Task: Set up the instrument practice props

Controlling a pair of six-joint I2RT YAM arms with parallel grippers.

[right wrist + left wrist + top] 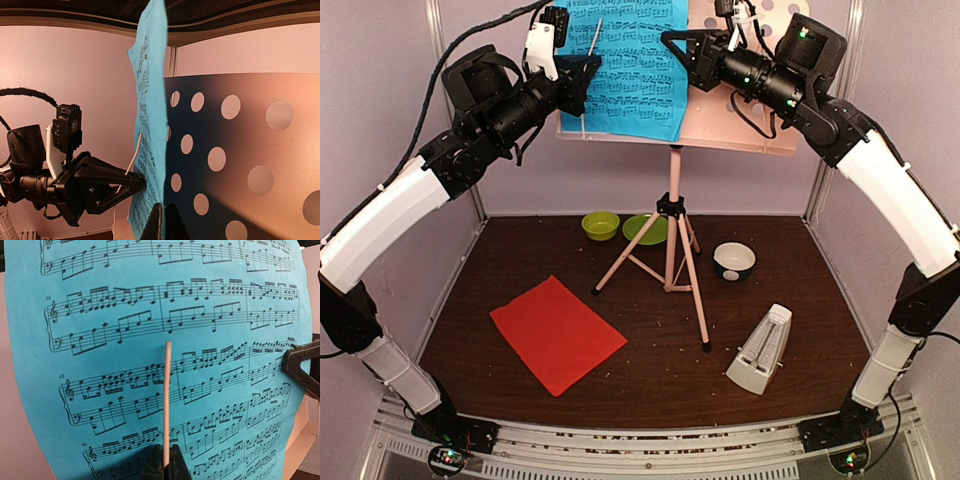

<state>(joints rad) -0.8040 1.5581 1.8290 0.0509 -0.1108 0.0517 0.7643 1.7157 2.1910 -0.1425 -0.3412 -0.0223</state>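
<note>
On pink stand [740, 125], blue sheet [630, 70] upright

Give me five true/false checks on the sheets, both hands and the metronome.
1. The blue sheet rests on the music stand. True.
2. The red sheet is on the stand too. False: it lies flat on the table.
3. The left hand is shut on a thin pale rod in front of the blue sheet. True.
4. The right hand is open, clear of the sheet. False: it pinches the blue sheet's edge.
5. The metronome sits left of the tripod. False: it is to the right.
</note>
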